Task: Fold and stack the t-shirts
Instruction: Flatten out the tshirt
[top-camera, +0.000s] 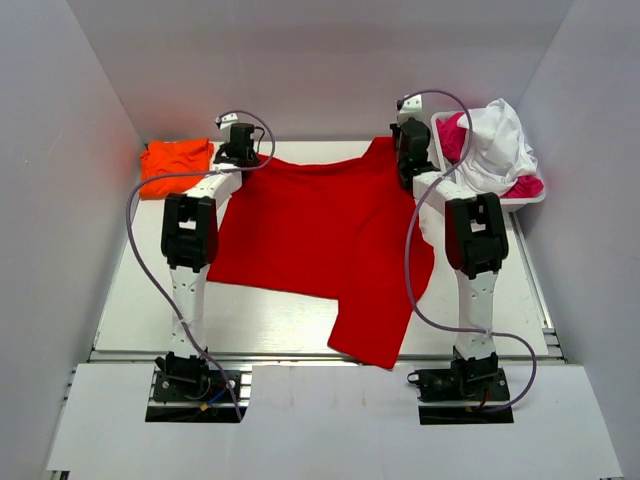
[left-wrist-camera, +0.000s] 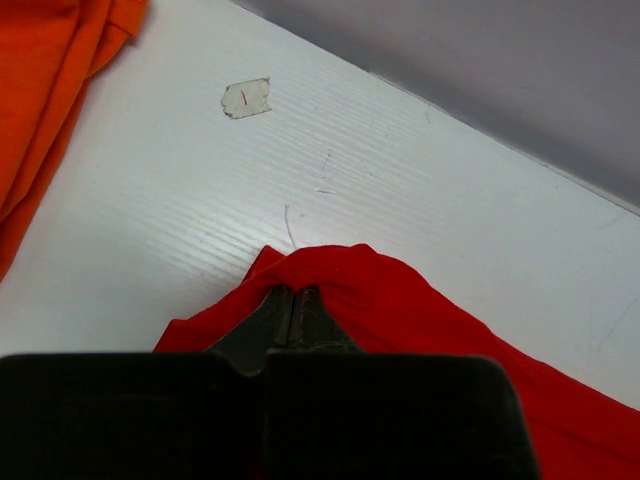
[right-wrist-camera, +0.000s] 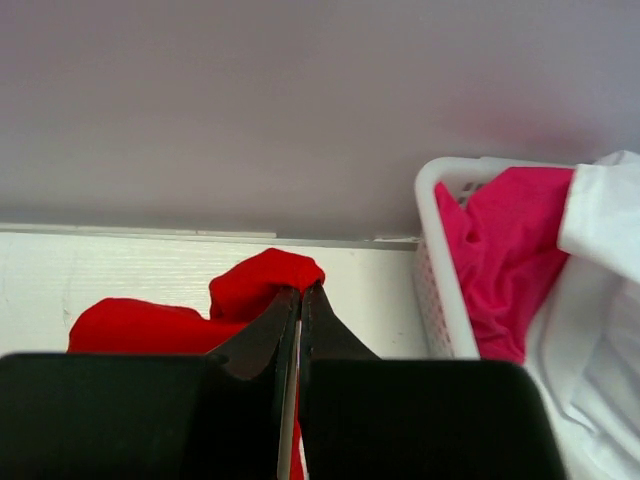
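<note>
The bright red t-shirt (top-camera: 320, 230) lies spread across the middle of the table, one part hanging over the near edge. My left gripper (top-camera: 238, 152) is shut on its far left edge (left-wrist-camera: 340, 275). My right gripper (top-camera: 410, 150) is shut on its far right corner (right-wrist-camera: 265, 282). The orange t-shirt (top-camera: 175, 163) lies folded at the far left of the table, apart from the red one; it also shows at the left edge of the left wrist view (left-wrist-camera: 45, 90).
A white basket (top-camera: 505, 200) stands at the far right, holding pink (top-camera: 455, 135) and white cloth (top-camera: 497, 145); it sits right next to my right gripper (right-wrist-camera: 440, 260). White walls close in the back and sides. A tape mark (left-wrist-camera: 246, 98) is on the table.
</note>
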